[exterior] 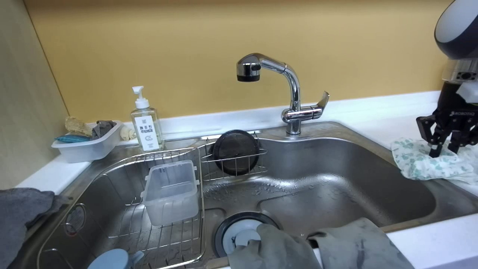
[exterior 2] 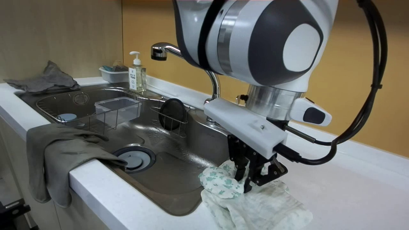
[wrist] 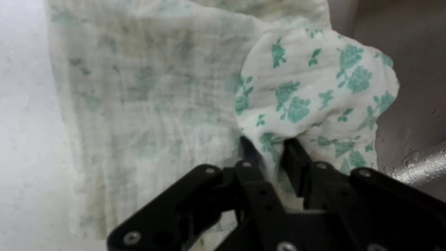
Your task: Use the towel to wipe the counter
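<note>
The towel (exterior 2: 268,209) is white with a green floral print. It lies bunched on the white counter (exterior 2: 348,195) at the sink's edge, and part of it hangs over the rim. In an exterior view the towel (exterior: 422,164) is at the right edge. My gripper (exterior 2: 243,183) points down into it, also at the far right of an exterior view (exterior: 444,150). In the wrist view a fold of the towel (wrist: 156,104) lies between the fingers of the gripper (wrist: 268,148), which are still closing on it. The counter under the towel is hidden.
The steel sink (exterior: 317,194) adjoins the towel, with a faucet (exterior: 293,89) behind it. A wire rack (exterior: 201,224) holds a plastic container (exterior: 171,194). A soap bottle (exterior: 146,127) stands behind. Grey gloves (exterior 2: 70,153) drape over the front edge. A grey cloth (exterior 2: 44,80) lies beyond.
</note>
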`<state>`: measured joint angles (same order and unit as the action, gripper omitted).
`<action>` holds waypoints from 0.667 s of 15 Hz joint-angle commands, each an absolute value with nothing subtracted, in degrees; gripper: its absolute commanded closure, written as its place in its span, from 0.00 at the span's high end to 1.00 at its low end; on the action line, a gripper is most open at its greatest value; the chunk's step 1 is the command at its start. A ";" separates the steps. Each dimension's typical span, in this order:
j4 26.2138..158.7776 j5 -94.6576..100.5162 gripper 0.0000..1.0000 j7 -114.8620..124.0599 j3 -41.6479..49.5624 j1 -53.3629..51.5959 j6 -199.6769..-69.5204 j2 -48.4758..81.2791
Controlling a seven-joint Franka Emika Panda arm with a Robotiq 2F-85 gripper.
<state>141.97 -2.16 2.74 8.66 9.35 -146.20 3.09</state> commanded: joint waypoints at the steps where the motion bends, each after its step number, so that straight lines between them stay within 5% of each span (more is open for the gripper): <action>1: 140.45 -3.81 0.01 3.23 9.09 9.59 -145.29 3.71; 10: 131.26 -7.17 0.01 1.62 6.53 7.91 -146.84 11.81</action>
<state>137.29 -5.53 1.74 8.01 9.19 -146.93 6.53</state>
